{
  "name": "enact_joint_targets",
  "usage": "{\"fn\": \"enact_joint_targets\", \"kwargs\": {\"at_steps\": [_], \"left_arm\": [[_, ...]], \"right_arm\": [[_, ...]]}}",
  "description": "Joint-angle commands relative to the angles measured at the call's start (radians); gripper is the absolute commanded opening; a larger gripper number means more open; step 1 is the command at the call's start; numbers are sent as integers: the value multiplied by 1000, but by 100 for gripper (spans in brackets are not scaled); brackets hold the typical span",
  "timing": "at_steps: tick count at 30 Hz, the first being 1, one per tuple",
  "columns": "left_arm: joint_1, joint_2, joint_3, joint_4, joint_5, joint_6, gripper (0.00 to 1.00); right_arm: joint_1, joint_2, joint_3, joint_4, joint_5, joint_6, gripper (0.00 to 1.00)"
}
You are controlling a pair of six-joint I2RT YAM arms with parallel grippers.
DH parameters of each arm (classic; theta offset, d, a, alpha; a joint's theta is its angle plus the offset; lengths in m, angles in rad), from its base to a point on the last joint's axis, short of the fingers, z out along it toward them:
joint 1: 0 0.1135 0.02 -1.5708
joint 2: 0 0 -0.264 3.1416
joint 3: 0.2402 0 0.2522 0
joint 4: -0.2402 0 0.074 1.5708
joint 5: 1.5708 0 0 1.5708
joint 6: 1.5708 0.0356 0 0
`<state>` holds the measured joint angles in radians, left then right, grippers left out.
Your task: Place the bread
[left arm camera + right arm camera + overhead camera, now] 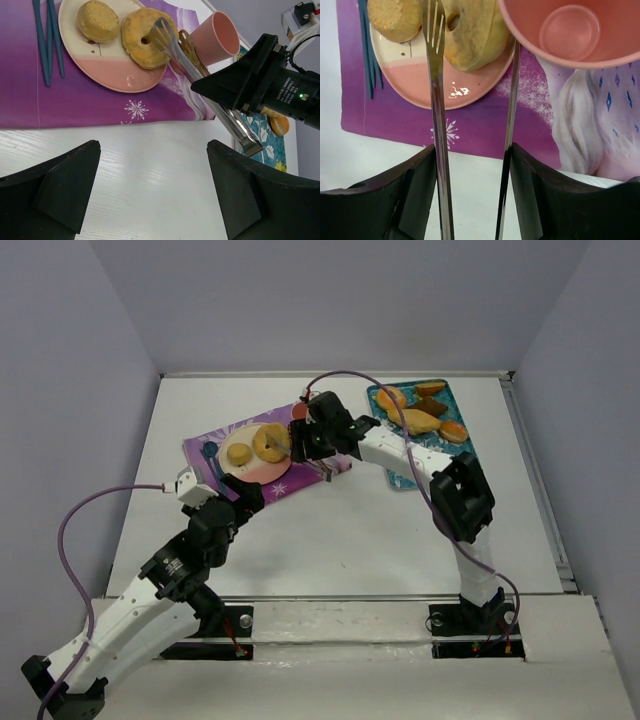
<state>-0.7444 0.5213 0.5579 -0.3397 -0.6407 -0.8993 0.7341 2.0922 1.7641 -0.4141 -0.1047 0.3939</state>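
Observation:
A ring-shaped bread (270, 443) and a round bun (238, 453) lie on a pink and cream plate (252, 469) on a purple mat (215, 455). My right gripper (312, 440) is partly open around metal tongs (440, 150). The tongs' arms are spread. The slotted tip lies over the ring bread (470, 35) near its hole, and the other arm (509, 130) passes along its right side. In the left wrist view the tongs (200, 75) reach over the ring bread (142, 37). My left gripper (152, 165) is open and empty over the bare table, just in front of the mat.
A pink cup (570, 30) stands on the mat right of the plate, close to the tongs. Teal cutlery lies left of the plate. A teal tray (392, 475) with several more breads is at the back right.

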Motion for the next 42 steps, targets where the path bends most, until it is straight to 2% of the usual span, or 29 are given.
{"fn": "enact_joint_targets", "kwargs": {"at_steps": [1,14,20,24,28,30,31,34,38,42], "left_arm": [[2,23,45,44,-39,10,99],[0,43,43,71,-2,8,99],[2,43,39,80,6,8,99],[2,49,39,76,-36,8,99],[2,45,43,65,-48,3,99],[2,34,36,82,-33,5,99],[2,32,31,82,-31,5,99],[2,25,17,96,-30,7,99],[2,29,23,97,-33,14,99],[2,25,17,90,-31,10,99]], "right_arm": [[7,-106,21,18,-50,-26,65],[16,-257,-109,17,-43,-20,65],[48,-348,-224,31,-75,-59,64],[87,-480,-350,72,-165,-121,64],[100,-643,-567,110,-205,-107,63],[100,-768,-652,104,-111,-84,63],[100,-768,-696,98,-110,-69,63],[100,-966,-866,38,174,29,65],[100,-1049,-917,-74,327,133,65],[100,-1040,-966,-127,411,216,64]]}}
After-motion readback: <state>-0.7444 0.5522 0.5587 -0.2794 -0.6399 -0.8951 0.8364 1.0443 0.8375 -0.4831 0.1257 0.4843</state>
